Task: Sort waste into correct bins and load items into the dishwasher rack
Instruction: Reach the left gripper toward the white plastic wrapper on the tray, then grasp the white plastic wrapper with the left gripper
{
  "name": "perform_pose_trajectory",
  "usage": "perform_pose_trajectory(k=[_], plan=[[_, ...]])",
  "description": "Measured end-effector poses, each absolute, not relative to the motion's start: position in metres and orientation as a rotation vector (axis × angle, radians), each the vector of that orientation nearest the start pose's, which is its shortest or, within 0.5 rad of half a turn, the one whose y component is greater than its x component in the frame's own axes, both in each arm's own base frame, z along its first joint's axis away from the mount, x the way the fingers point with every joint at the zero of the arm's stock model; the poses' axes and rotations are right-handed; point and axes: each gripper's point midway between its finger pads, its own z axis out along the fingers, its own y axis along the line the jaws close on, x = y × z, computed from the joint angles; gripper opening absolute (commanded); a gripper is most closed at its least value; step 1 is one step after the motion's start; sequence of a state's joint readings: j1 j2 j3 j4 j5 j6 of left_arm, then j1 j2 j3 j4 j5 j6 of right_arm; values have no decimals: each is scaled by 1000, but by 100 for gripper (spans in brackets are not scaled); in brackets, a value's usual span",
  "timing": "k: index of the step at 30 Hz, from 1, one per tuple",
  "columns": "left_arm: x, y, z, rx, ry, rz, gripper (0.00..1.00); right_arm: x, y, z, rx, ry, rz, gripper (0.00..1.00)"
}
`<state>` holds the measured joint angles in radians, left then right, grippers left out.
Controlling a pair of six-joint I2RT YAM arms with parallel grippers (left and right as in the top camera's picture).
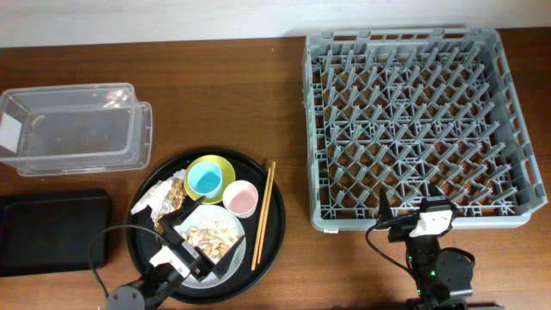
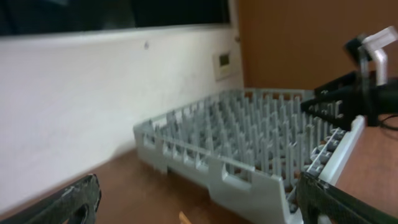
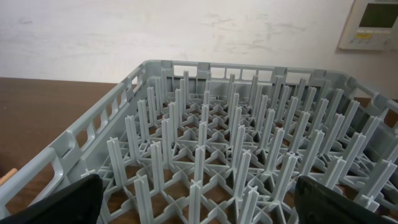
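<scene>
Blue cup (image 1: 205, 179) in bowl (image 1: 225, 165), scraps (image 1: 213, 234) on plate (image 1: 228, 263) (left gripper (image 2: 202, 202), right gripper (image 3: 202, 200) agape, empty)

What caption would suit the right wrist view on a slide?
Empty grey dishwasher rack against a white wall, framed by the open right gripper.

Top-down overhead, two low wrist views.
Straight down on table (image 1: 241, 95); wrists level, wallward; right close against grey rack (image 1: 400, 36), shared by all.
</scene>
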<state>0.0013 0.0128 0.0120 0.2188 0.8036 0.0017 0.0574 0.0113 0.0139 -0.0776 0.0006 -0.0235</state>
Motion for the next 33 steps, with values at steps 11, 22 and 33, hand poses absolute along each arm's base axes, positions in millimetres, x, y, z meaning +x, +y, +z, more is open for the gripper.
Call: perform_pose_trajectory(k=[11,22,33], plan=[[250,-79,278,362,2014,-451,100,246,14,158,-66,1649,26,98],[294,47,192,-459,2605,-121,65,246,14,158,-66,1649,26,98],[277,32,88,-588,2872,-286,60,246,14,157,-66,1649,26,98]])
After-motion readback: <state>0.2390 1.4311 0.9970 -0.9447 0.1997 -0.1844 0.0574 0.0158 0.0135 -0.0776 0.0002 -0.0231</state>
